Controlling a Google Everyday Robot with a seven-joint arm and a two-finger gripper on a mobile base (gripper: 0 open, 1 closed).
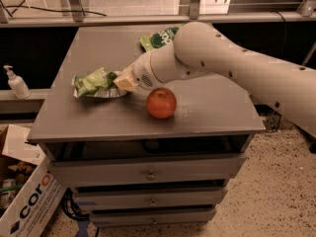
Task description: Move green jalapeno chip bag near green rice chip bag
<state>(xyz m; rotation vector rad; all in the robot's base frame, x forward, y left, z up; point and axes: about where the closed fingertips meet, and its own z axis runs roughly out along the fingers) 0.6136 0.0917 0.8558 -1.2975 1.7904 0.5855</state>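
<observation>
The green jalapeno chip bag [94, 82] is light green and crinkled, at the left middle of the grey cabinet top [207, 112]. It looks raised a little, with a shadow under it. My gripper [121, 81] is at the bag's right end and shut on it. The green rice chip bag [160, 37], with a dark green round logo, lies at the back centre, partly hidden behind my arm [222, 58].
A red round fruit [161, 102] sits on the top just below my wrist, to the right of the jalapeno bag. A soap dispenser [16, 82] stands on a ledge to the left. A cardboard box [29, 201] is on the floor at lower left.
</observation>
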